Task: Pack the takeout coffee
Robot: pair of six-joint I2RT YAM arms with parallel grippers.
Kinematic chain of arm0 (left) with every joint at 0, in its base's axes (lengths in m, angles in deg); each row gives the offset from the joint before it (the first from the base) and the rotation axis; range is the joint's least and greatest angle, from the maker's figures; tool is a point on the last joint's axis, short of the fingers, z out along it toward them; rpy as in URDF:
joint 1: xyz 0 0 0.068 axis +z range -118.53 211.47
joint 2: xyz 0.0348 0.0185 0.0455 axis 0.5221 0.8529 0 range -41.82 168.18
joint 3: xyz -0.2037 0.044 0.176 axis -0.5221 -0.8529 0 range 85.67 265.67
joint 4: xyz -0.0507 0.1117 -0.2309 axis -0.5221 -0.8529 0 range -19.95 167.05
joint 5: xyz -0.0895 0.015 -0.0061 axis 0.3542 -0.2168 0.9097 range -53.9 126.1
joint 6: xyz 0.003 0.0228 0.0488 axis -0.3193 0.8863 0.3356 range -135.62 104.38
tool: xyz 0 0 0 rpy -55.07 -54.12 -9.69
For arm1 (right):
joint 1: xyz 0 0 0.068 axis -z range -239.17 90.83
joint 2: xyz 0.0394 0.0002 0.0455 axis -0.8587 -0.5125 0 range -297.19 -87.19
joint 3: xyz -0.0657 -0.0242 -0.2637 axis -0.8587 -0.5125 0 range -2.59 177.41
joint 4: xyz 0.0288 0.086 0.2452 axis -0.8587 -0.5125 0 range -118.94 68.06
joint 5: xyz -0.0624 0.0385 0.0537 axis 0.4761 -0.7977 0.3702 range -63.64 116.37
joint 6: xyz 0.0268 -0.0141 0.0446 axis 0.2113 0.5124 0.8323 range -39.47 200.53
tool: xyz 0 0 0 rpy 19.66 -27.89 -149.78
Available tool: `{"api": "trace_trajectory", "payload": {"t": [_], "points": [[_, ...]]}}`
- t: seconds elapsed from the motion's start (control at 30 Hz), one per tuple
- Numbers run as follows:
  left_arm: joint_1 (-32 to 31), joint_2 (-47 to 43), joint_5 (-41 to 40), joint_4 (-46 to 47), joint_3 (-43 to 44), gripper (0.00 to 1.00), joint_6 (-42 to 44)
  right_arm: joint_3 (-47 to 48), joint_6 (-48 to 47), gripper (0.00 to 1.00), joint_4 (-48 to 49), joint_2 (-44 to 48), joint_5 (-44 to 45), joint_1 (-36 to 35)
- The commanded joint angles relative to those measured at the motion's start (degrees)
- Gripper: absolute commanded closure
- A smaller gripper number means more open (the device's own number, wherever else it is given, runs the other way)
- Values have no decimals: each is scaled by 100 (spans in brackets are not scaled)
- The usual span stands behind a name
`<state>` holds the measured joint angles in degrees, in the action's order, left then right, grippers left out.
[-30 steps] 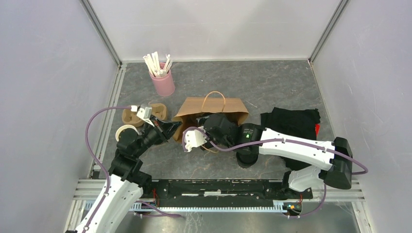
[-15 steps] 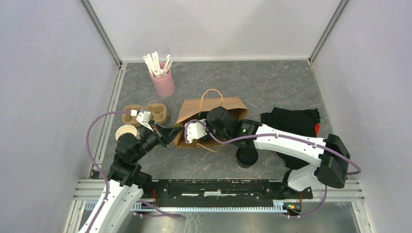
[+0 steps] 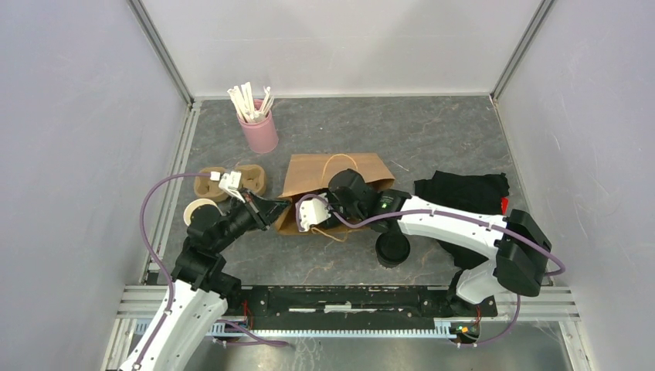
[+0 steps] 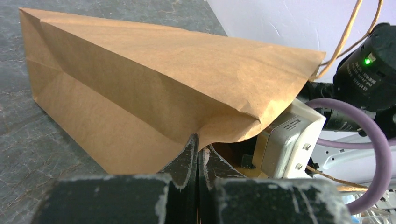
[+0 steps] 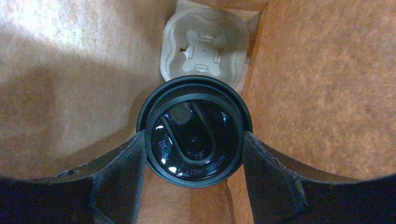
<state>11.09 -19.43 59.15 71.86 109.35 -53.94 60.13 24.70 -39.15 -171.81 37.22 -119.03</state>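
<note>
A brown paper bag (image 3: 336, 174) lies on its side with its mouth facing the arms. My left gripper (image 4: 198, 142) is shut on the bag's mouth edge (image 4: 224, 128) and holds it up; in the top view it is at the bag's left corner (image 3: 276, 207). My right gripper (image 5: 192, 142) is inside the bag, shut on a coffee cup with a black lid (image 5: 194, 128). A pale pulp carrier (image 5: 204, 46) lies deeper in the bag. A second lidded coffee cup (image 3: 392, 249) stands on the table near the right arm.
An open cup with a pale rim (image 3: 201, 209) stands at the left beside a brown cardboard carrier (image 3: 232, 182). A pink cup of white sticks (image 3: 259, 130) stands at the back. A black cloth (image 3: 463, 193) lies right of the bag.
My right gripper has moved a little lower in the bag with the cup. The bag has flattened and shifted slightly. My left gripper keeps its hold on the edge.
</note>
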Motion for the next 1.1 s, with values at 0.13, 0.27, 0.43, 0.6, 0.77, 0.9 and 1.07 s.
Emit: {"api": "trace_trajectory", "payload": {"t": [0.13,0.27,0.43,0.6,0.77,0.9,1.07], "points": [[-18,331,-667,-1233,911,98,59,-429,-120,99,508,273,136,170],[-12,404,-942,-1687,1126,98,166,-738,-69,98,591,589,125,275],[-40,511,-892,-1727,1133,98,195,-1043,-19,97,670,868,-116,501],[-174,755,-779,-1730,1218,98,192,-1034,-68,98,651,844,-202,581],[-237,969,-777,-1700,1360,98,282,-658,89,98,450,707,-290,578],[-238,1126,-667,-1612,1428,98,262,-541,-50,98,317,646,-48,585],[-238,1170,-722,-1668,1556,98,243,-453,-245,98,207,644,319,575]]}}
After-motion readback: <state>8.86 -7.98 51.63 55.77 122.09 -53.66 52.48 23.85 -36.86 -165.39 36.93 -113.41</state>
